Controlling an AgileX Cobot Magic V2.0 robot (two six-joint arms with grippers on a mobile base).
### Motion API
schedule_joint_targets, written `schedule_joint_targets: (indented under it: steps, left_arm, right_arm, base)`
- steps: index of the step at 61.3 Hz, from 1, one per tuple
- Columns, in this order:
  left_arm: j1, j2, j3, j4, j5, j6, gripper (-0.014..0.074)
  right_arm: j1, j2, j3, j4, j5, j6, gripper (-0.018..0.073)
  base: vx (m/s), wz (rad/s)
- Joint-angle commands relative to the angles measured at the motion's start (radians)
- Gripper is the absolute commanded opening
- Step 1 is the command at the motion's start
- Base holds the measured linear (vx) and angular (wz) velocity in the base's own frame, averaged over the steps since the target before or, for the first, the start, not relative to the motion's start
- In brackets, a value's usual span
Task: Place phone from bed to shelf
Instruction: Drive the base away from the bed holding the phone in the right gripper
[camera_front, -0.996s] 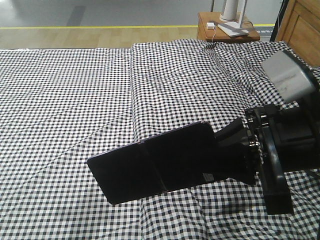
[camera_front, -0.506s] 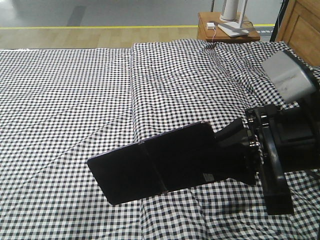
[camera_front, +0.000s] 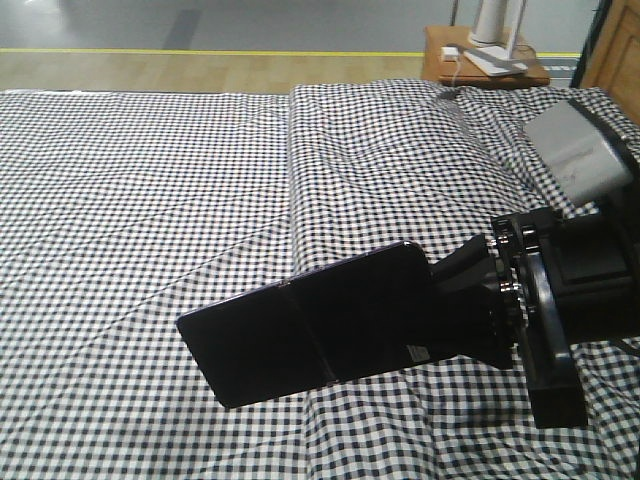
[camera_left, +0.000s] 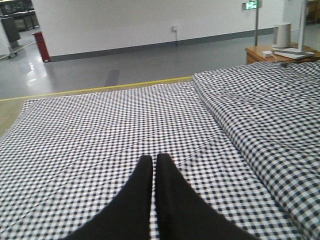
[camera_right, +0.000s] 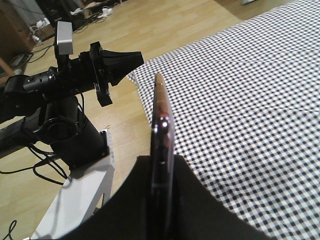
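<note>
The phone (camera_front: 310, 335) is a glossy black slab with a seam across its middle, held tilted above the checked bed (camera_front: 150, 200). My right gripper (camera_front: 437, 312) is shut on its right end. The right wrist view shows the phone (camera_right: 161, 130) edge-on, clamped between the two black fingers of that gripper (camera_right: 162, 162), with the bed (camera_right: 250, 90) to its right. My left gripper (camera_left: 152, 159) is shut with nothing in it and hovers over the bed (camera_left: 100, 125). It also shows from the side (camera_right: 135, 59) over the floor. The shelf is out of view.
A reddish-brown nightstand (camera_front: 485, 60) with a white device stands behind the bed's far right corner. Wooden furniture (camera_front: 618, 50) sits at the top right edge. A raised mattress section (camera_front: 390, 150) runs down the bed's right half. The robot's base and cables (camera_right: 75, 135) stand on the wood floor.
The bed and nightstand have shifted to the right in the front view, so the view has swung left. The phone and right gripper keep their place in the frame.
</note>
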Motion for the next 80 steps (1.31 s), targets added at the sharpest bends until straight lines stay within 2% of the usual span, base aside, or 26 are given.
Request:
schedule_joint_targets:
  steps: [1, 80]
  left_arm:
    - [-0.007, -0.004, -0.023, -0.009, -0.073, -0.006, 0.0001]
    - [-0.007, -0.004, -0.023, -0.009, -0.073, -0.006, 0.0001]
  right_arm:
    - [-0.001, -0.021, -0.026, 0.084, 0.072, -0.006, -0.0003]
    - [-0.001, -0.021, -0.026, 0.085, 0.072, -0.009, -0.0003]
  base:
    - [-0.07, 0.26]
    - [-0.10, 0.36]
